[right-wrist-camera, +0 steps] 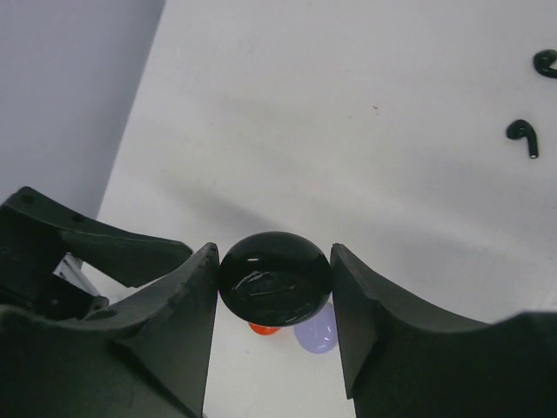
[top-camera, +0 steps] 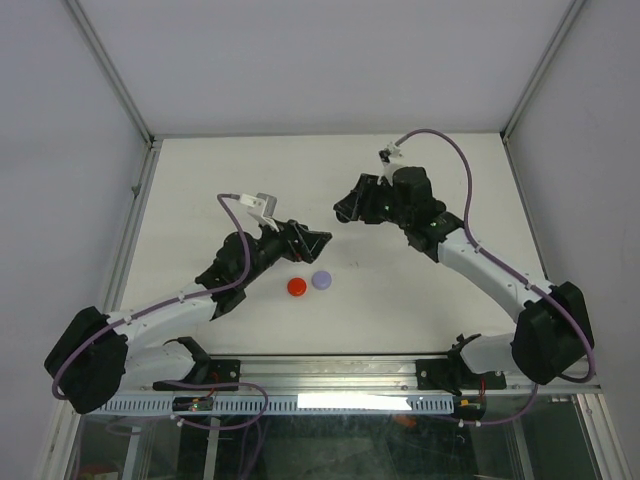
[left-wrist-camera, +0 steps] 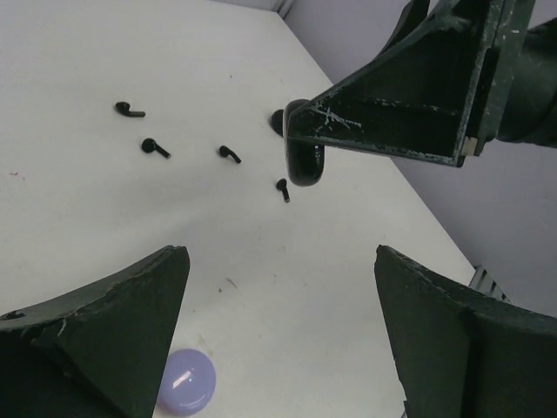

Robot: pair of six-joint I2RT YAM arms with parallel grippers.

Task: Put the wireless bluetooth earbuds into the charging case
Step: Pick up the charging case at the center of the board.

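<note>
White surface [top-camera: 200, 180] boxed in by grey walls, with a metal rail [top-camera: 133, 215] along its left edge and another down the right. My left tool [left-wrist-camera: 280, 261] stands wide open with nothing in it, over bare white. Beyond it I see four black earbuds [left-wrist-camera: 229, 154] lying scattered, each apart from the others, with open surface around them. My right tool [right-wrist-camera: 272, 261] is clamped on a black round case [right-wrist-camera: 274, 279], held above the surface near the closest earbud. A red disc [top-camera: 297, 286] and a lilac disc [top-camera: 321, 280] sit just beside each other between the arms, well in from the near edge
</note>
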